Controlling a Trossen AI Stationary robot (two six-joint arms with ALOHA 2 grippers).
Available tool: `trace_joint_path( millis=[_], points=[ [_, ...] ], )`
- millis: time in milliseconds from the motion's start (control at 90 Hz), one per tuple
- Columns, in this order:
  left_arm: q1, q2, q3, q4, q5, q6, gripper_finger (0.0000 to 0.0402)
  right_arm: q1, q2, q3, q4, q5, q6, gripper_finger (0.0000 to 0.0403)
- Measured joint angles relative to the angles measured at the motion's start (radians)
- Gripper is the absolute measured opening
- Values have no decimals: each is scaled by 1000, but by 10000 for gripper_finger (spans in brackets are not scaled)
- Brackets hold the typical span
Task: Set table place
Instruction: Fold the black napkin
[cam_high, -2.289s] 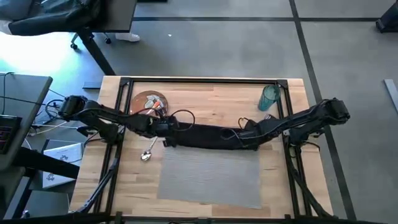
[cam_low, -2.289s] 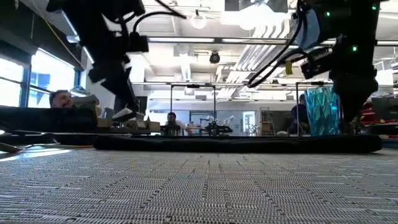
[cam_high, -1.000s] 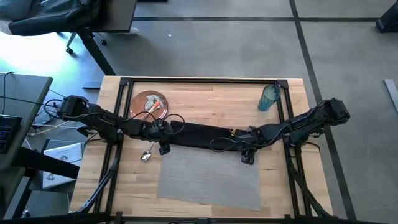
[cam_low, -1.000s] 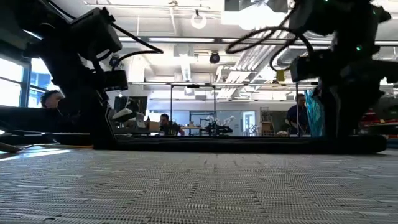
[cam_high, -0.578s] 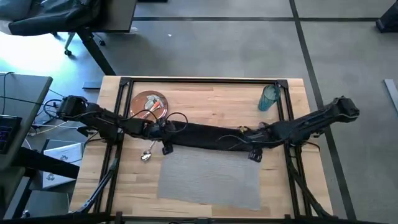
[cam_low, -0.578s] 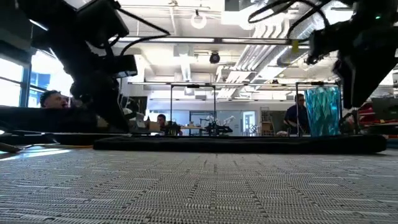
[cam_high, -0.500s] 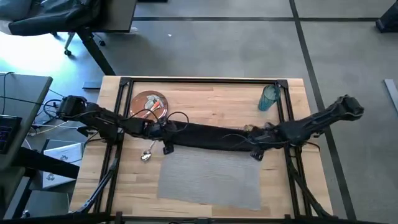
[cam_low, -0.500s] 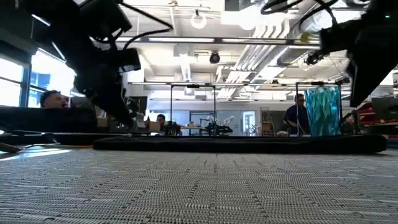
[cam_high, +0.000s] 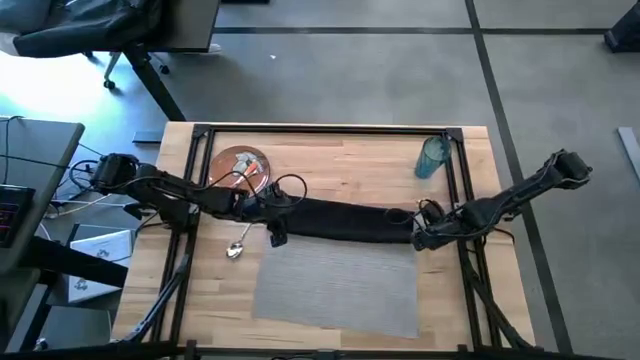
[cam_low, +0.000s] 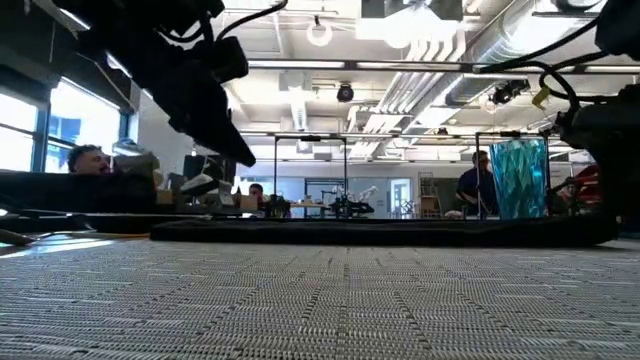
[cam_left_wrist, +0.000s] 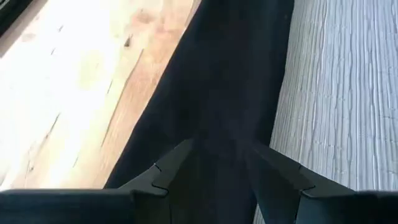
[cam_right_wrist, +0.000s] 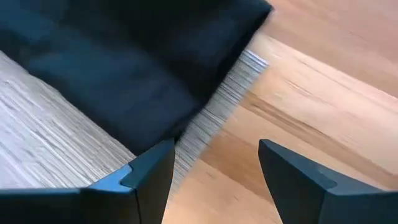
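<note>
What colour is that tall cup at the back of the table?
The cup is teal with a faceted pattern, clearest in the low view.

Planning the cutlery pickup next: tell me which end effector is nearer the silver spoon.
Left. The left end effector hangs over the black napkin's left end, just right of the spoon. The right end effector is at the napkin's far right end, across the placemat.
</note>
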Motion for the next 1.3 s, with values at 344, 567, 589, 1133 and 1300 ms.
trace_joint_path(
  millis=[344, 567, 589, 1133, 1300],
  points=[
    [0, 0, -6, 19, 0, -8, 130, 0, 0, -50, 163, 72, 24, 220],
    [0, 0, -6, 13, -1, -8, 130, 0, 1, -94, 215, 93, 78, 220],
    [0, 0, -6, 13, 0, -8, 130, 0, 0, -99, 229, 94, 79, 220],
    [0, 0, -6, 13, -3, 1, 130, 0, 0, -105, 311, 117, 64, 220],
    [0, 0, -6, 13, -5, 1, 130, 0, 1, -133, 360, 151, 85, 220]
  ],
)
